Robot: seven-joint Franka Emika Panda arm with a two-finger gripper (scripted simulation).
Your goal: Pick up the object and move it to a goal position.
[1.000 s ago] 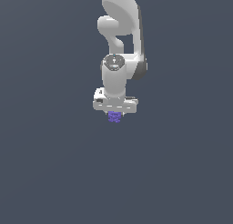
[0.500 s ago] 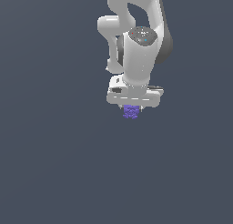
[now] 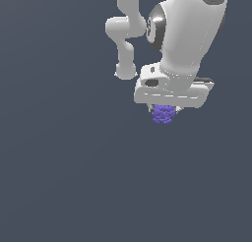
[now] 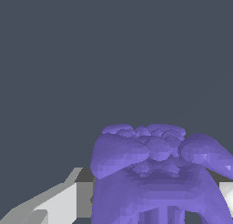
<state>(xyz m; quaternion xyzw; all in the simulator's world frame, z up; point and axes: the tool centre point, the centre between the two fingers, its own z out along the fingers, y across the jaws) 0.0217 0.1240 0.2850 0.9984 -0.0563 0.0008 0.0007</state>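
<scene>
The object (image 3: 163, 113) is a small violet-purple lumpy figure-like shape with a smooth broad body and limb-like lobes. It hangs just under the white hand of my arm in the exterior view, held between the fingers. My gripper (image 3: 164, 111) is shut on it and lifted off the dark grey floor. The fingers are mostly hidden behind the hand and the object. In the wrist view the object (image 4: 157, 173) fills the lower middle, with a light grey finger (image 4: 54, 205) on each side of it.
The white arm (image 3: 184, 34) rises toward the upper exterior view's right. A plain dark grey floor (image 3: 69, 177) lies all around. No other thing shows.
The arm has carried the object toward the exterior view's right and closer to the camera, so hand and object look larger. The grip stays shut on the object.
</scene>
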